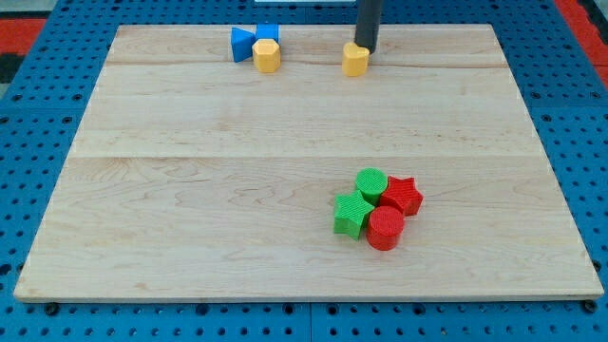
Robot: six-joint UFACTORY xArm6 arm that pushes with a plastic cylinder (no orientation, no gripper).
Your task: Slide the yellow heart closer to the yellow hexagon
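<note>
The yellow heart (354,61) lies near the view's top edge of the wooden board, a little right of centre. The yellow hexagon (267,55) lies to its left, about a sixth of the board's width away, touching two blue blocks. My tip (366,49) is at the heart's upper right side and touches it or nearly does. The dark rod rises out of the view's top.
A blue triangle (242,44) and a blue cube (269,34) sit just left of and behind the hexagon. A cluster of a green cylinder (371,181), a red star (403,196), a green block (352,214) and a red cylinder (386,229) lies at lower right of centre. The board's edge (304,27) is close behind the heart.
</note>
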